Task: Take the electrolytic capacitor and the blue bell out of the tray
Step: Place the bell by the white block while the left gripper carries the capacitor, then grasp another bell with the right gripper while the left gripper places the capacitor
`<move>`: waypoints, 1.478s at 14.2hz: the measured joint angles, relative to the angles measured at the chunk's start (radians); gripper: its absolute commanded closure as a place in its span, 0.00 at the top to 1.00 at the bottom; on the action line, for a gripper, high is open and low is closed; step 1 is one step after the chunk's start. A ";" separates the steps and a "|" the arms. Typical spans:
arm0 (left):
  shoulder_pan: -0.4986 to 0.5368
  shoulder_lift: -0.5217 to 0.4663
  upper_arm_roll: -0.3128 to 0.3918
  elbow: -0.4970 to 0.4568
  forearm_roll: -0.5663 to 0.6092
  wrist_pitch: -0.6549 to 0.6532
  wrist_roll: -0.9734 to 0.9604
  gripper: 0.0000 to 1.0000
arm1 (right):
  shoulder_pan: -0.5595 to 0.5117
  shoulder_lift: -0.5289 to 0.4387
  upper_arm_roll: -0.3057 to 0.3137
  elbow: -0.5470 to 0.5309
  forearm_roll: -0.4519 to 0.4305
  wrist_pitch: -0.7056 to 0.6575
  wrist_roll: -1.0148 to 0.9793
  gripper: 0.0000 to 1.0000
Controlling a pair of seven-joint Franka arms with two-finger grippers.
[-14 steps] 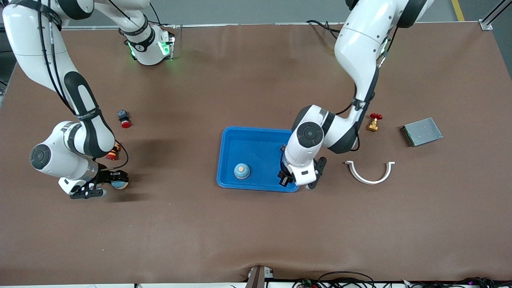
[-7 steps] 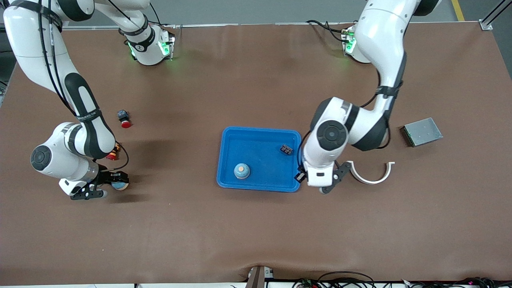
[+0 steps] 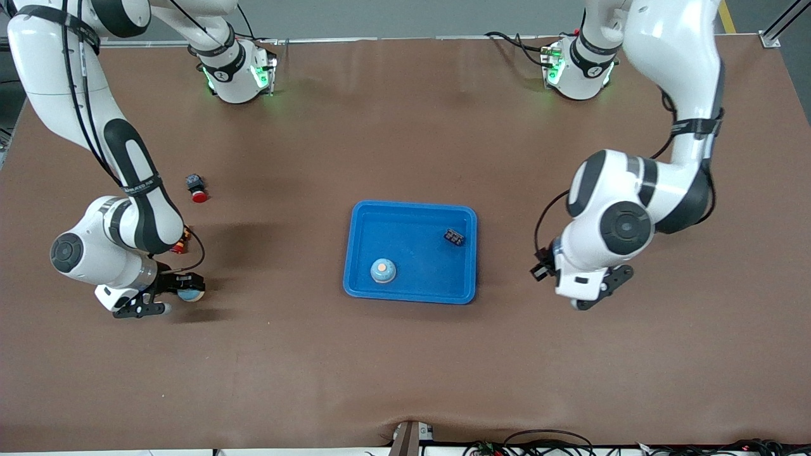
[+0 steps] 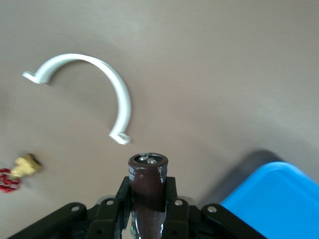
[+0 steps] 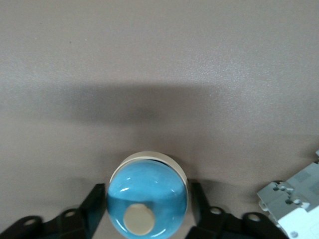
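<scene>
My left gripper (image 3: 575,292) is off the blue tray (image 3: 361,253), toward the left arm's end of the table. In the left wrist view it (image 4: 148,201) is shut on a dark brown capacitor (image 4: 148,181), held upright above bare table. My right gripper (image 3: 177,295) is low at the right arm's end of the table. In the right wrist view it (image 5: 148,211) is opening around a blue bell (image 5: 148,199) with a cream button, also seen from the front camera (image 3: 191,293). A second blue bell (image 3: 383,270) and a small black part (image 3: 453,237) lie in the tray.
The left wrist view shows a white half-ring (image 4: 94,82), a brass valve (image 4: 22,167) and the tray's corner (image 4: 279,199). A red emergency button (image 3: 196,187) and a red-orange part (image 3: 179,245) lie near the right arm. A grey breaker (image 5: 294,199) lies beside the released bell.
My left arm has swung from over the tray's edge toward the left arm's end of the table, uncovering the black part and hiding the half-ring. The right arm has barely moved.
</scene>
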State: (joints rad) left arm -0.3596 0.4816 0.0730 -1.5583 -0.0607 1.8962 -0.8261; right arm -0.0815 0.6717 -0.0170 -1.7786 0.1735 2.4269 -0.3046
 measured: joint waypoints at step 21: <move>0.144 -0.045 -0.002 -0.560 0.001 0.588 0.324 0.10 | 0.591 -0.054 0.029 0.374 -0.066 -0.394 1.133 1.00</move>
State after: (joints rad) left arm -0.2157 0.4365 0.0707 -2.1181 -0.0601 2.4842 -0.5020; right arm 0.5098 0.6174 0.0117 -1.4045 0.1070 2.0326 0.8280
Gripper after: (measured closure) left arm 0.700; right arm 0.000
